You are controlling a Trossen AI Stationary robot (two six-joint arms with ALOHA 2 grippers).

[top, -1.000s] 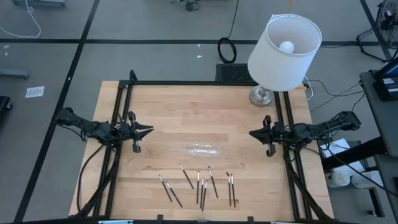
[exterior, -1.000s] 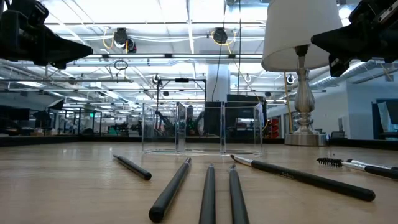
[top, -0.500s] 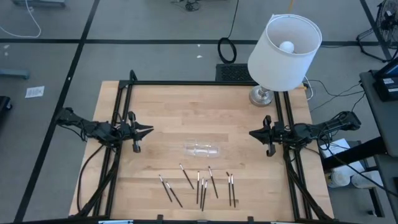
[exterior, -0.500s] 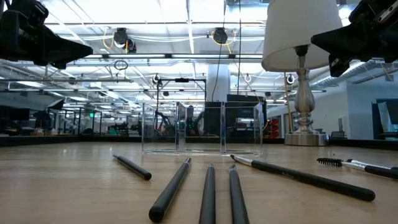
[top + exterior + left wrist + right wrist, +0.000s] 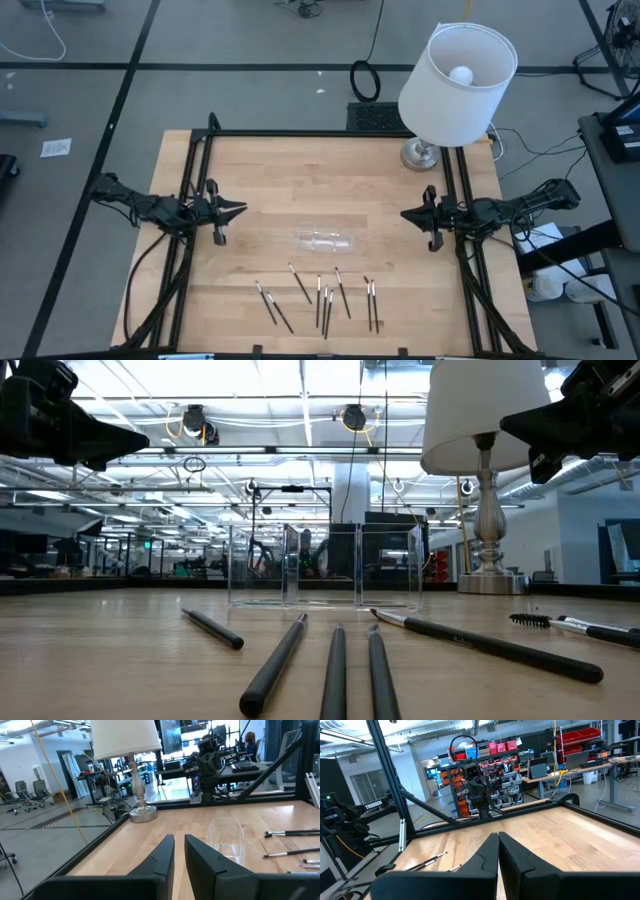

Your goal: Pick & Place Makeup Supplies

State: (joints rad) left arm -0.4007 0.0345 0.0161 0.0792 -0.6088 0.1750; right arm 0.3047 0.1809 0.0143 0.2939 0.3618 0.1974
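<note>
Left pincer (image 5: 240, 209) hovers over wooden table (image 5: 270, 170), lamp (image 5: 455, 75) behind.

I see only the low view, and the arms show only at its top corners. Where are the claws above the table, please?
Observer: From above, the left claw hovers near the left side of the table and the right claw near the right side. Neither is over the sticks.
Operator: Do they hold something?
Observer: The right one, no. Its wrist view shows its fingers pressed together, empty.
Operator: And the left?
Observer: Its fingers stand slightly apart, with nothing between.
</note>
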